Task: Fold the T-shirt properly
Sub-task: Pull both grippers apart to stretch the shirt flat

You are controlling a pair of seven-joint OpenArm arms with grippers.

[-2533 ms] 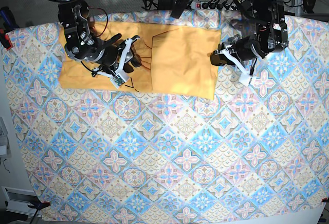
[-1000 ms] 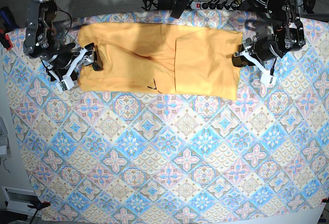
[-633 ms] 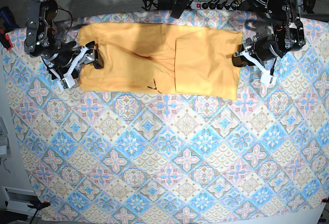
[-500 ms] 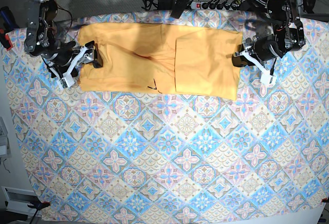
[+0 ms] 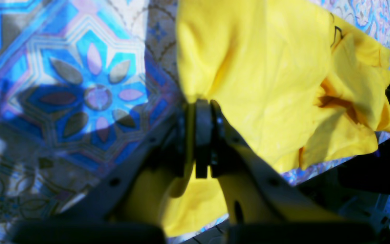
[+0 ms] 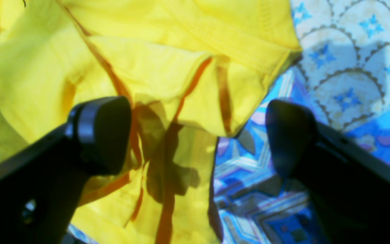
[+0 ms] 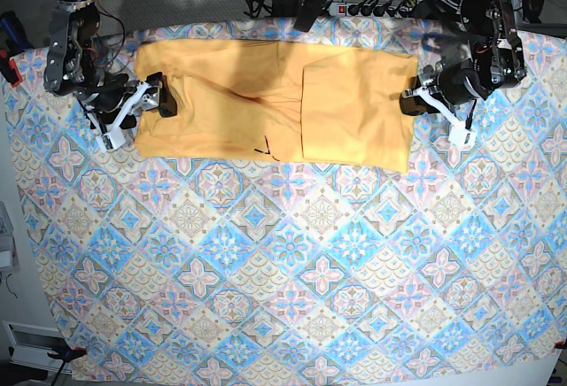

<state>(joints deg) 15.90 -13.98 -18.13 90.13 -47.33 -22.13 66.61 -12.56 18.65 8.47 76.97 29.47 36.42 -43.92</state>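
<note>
T-shirt [image 7: 275, 103]: pale yellow-orange, spread wide across the far part of the surface [image 7: 283, 262], which is covered by a blue-and-pink patterned tablecloth; one flap is folded over on the side of my left arm, and a thin black squiggle mark [image 7: 263, 148] sits near its near edge. Left gripper [image 5: 198, 135]: jaws pressed together with the shirt's side edge pinched between them, the cloth bunching slightly where I hold it. Right gripper [image 6: 195, 135]: spread wide at the opposite side edge, one finger [image 6: 96, 135] over the yellow cloth, the other over bare tablecloth; it appears to hold nothing, though the blurred wrist view leaves contact with the fabric uncertain. Shirt surface: mostly flat, creased around the middle.
</note>
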